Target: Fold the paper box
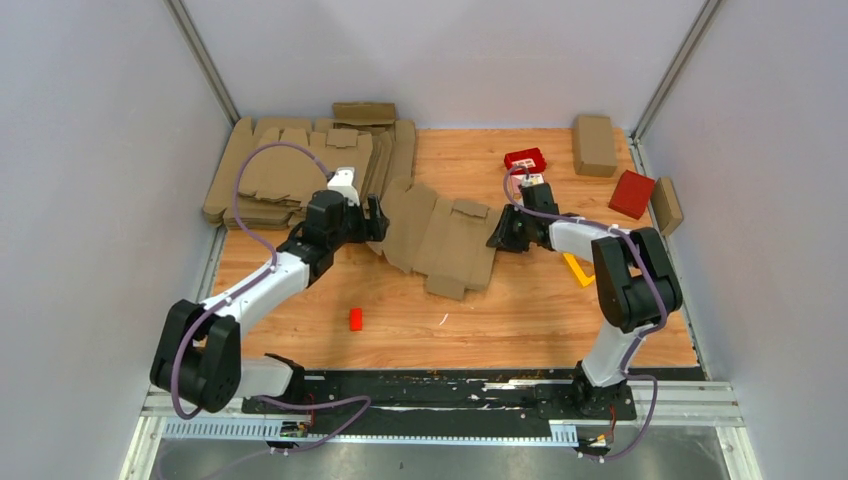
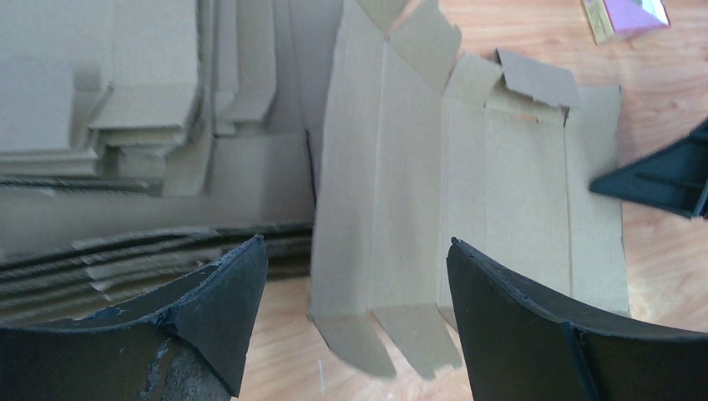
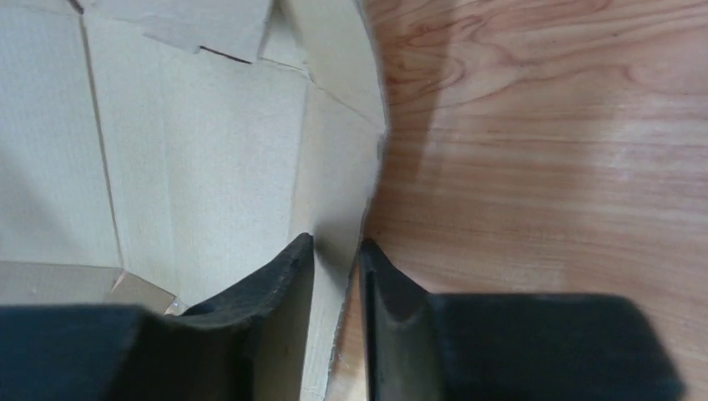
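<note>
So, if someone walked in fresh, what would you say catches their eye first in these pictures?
Probably the flat brown paper box spread across the middle of the wooden table, with both arms bent in over it. The right gripper pinches the sheet's right edge, while the left gripper stands open at its left end. Behind the left arm sits a stack of cardboard sheets, and a red box stands out at the far right.

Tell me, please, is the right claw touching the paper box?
Touching: the right wrist view shows the right claw pinching the paper box edge between its fingers.
</note>
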### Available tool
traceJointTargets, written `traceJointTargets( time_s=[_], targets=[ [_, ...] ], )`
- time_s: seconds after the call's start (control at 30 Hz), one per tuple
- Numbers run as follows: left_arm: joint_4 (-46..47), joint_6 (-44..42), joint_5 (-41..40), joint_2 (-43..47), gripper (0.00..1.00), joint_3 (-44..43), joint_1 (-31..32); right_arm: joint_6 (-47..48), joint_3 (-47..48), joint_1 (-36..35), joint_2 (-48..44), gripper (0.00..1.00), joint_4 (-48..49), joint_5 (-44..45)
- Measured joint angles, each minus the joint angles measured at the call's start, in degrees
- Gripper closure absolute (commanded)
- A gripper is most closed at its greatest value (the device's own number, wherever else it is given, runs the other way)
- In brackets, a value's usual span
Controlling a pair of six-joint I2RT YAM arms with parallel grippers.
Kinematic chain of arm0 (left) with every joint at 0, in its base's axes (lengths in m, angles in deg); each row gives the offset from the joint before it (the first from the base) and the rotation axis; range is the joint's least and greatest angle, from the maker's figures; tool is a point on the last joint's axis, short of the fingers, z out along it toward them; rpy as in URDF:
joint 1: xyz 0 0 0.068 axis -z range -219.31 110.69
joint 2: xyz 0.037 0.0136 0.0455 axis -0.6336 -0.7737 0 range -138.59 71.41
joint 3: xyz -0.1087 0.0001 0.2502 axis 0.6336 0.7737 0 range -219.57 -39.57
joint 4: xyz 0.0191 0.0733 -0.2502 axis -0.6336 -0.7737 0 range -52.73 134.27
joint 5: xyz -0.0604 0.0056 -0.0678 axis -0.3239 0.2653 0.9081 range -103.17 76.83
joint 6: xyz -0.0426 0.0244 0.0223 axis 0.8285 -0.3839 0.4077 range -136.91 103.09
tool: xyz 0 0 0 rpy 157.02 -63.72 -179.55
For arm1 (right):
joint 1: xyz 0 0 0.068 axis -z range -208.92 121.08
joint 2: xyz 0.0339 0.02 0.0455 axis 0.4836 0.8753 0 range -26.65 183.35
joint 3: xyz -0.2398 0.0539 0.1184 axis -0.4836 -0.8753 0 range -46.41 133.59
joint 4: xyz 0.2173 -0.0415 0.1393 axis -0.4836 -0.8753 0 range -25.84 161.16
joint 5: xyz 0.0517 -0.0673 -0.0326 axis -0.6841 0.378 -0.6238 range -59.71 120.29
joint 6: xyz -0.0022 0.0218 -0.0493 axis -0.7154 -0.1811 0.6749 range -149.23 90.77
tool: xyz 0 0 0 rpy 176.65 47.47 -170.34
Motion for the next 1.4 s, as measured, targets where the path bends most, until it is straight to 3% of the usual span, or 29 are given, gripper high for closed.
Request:
traceJointTargets(
  time_s=[0.1,0.3,0.7,0.77,0.97,1.27,1.4],
  targets=[
    [-2.0,-0.7,0.3,-3.2,0.14,-4.9,-2.0,0.0,0.6,0.0,1.4,1.0,1.0,-0.6],
    [-7.8,-7.1,0.9,-12.9,0.15,-19.3,-4.0,3.1,-0.7,-0.6,-1.0,1.0,4.4,1.2],
    [-10.7,-10.6,8.2,-22.9,0.17,-20.2,-6.0,11.2,-4.2,-5.8,-7.8,1.0,11.2,9.1],
    [-10.5,-10.6,10.9,-23.9,0.24,-20.2,-6.3,11.7,-4.8,-6.0,-8.1,1.0,11.8,9.5],
    [-3.6,-8.4,20.3,-24.3,0.61,-17.1,-6.6,11.9,-5.7,-6.0,-8.4,1.0,12.7,10.0],
    [11.5,-3.0,26.8,-14.4,0.93,-2.1,-6.6,12.0,-7.9,-6.2,-13.0,0.99,13.3,9.9],
    [17.4,-0.7,27.6,-8.0,0.98,2.2,-6.6,12.3,-8.7,-7.2,-16.1,0.83,13.9,9.7]
  ],
)
